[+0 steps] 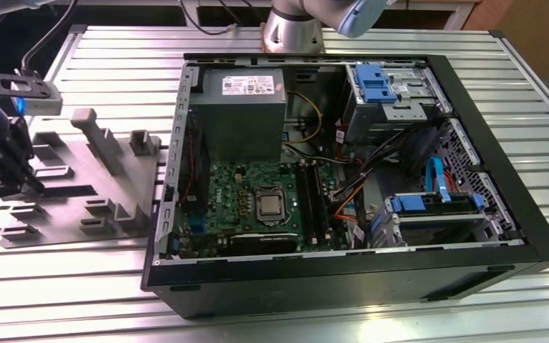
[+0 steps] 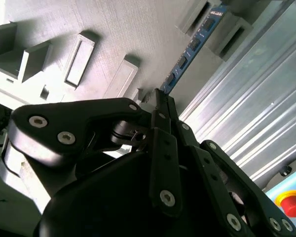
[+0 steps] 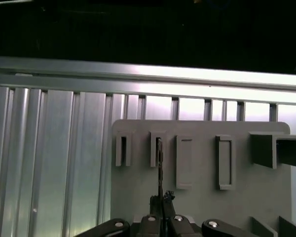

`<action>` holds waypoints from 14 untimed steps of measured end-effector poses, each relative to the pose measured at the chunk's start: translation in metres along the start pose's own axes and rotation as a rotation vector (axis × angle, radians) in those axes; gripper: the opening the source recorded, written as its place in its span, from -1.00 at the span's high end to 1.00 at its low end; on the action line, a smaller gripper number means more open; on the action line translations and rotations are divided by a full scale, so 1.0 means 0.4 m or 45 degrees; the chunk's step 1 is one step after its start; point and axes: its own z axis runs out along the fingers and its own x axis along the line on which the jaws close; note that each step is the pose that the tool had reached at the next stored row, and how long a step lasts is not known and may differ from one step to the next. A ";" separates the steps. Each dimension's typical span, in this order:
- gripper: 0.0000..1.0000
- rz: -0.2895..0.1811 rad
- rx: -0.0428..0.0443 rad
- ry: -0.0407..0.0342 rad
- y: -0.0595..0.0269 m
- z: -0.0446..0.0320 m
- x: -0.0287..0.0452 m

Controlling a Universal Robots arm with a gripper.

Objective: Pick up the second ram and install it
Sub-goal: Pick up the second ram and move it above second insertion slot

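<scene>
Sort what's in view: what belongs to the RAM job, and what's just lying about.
Belongs to the job:
- second ram, clamped in the jaws
- grey fixture tray, where the ram is
- motherboard inside the open computer case

Just lying about:
- power supply
- blue drive bracket
- blue cable
- red button

The hand [image 1: 6, 175] is seen at the exterior view's left edge, well apart from the arm's base [image 1: 292, 28] at the far side. In both wrist views the linkage fingers [image 2: 164, 113] are pressed together, clamped on one end of the second ram [image 2: 192, 45].
</scene>
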 end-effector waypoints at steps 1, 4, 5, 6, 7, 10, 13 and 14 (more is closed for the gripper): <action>0.76 0.002 0.000 -0.0001 0.000 -0.007 0.000; 0.76 0.006 0.001 -0.0002 0.001 -0.029 0.000; 0.76 0.006 0.001 -0.0002 0.001 -0.035 0.000; 0.76 0.007 0.001 -0.0003 0.001 -0.039 0.000; 0.76 0.007 0.001 -0.0004 0.001 -0.044 0.000; 0.76 0.008 0.001 0.0029 0.002 -0.061 -0.001; 0.76 0.008 0.001 0.0073 0.003 -0.075 -0.001; 0.76 0.008 0.001 0.0074 0.003 -0.081 -0.001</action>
